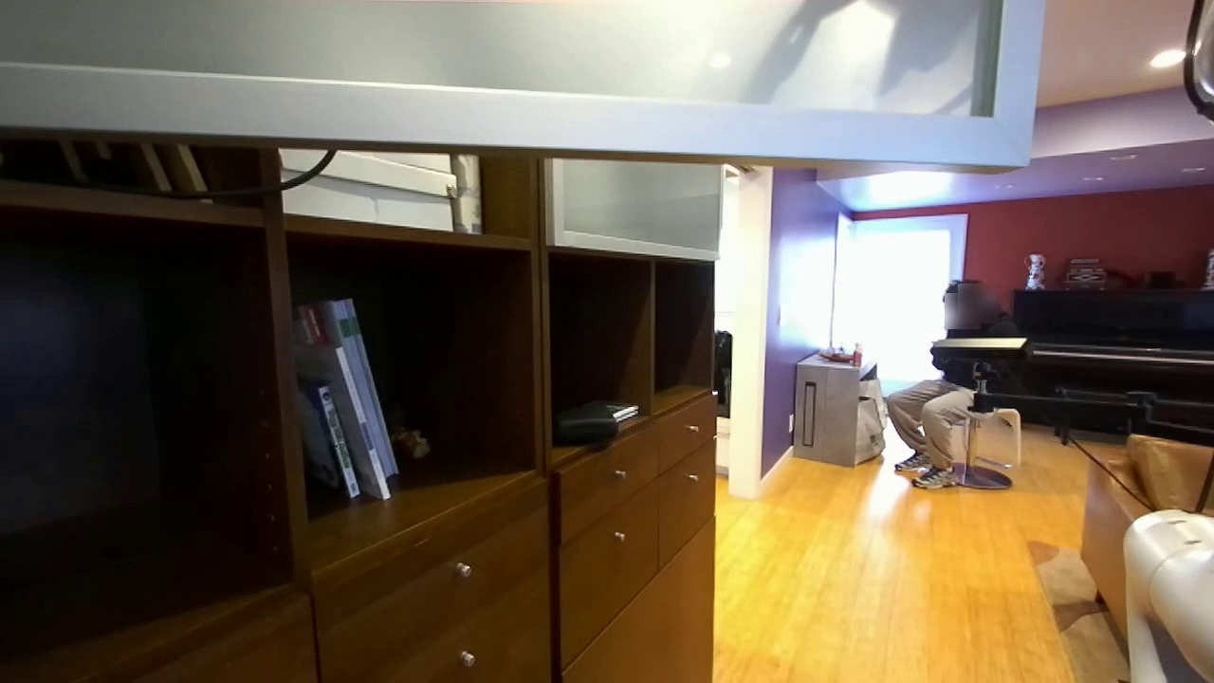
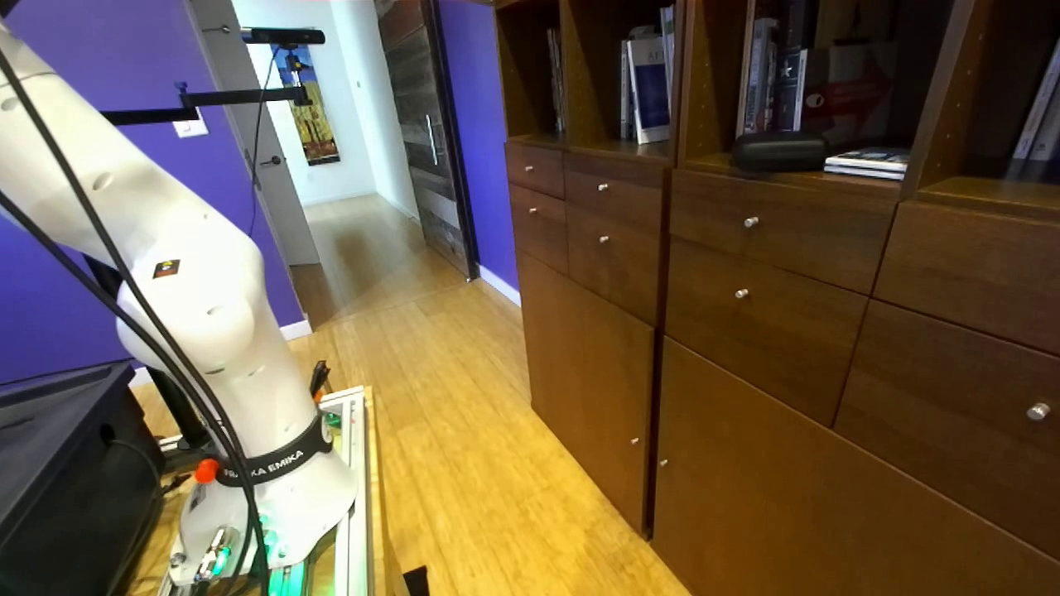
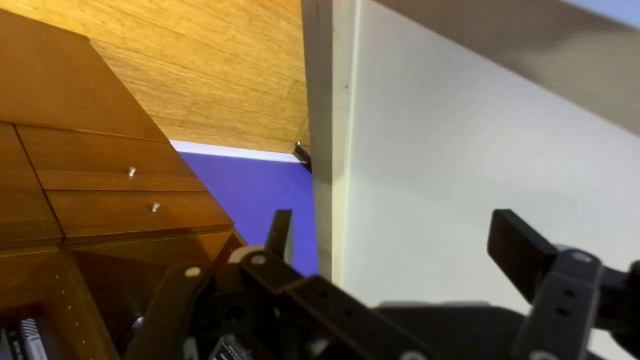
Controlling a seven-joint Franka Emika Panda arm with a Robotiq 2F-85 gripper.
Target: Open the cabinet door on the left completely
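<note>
My pincer [image 3: 392, 222] gapes wide, gripping nothing, edge of cabinet door [image 3: 450, 165] showing between fingers [image 3: 520, 245]; door stands open off cabinet [image 1: 379, 598].

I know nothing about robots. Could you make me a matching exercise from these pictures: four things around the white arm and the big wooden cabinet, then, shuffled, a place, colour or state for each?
Things
1. Wide frosted-glass cabinet door
2. Black case
3. Robot arm
4. Robot's jaws

Places, colours, states
A. spread apart, as the wrist view shows
B. beside a flat stack of thin books
C. standing out from the cabinet
D. white, with a black lettered band

Right pairs: 1-C, 2-B, 3-D, 4-A
</note>
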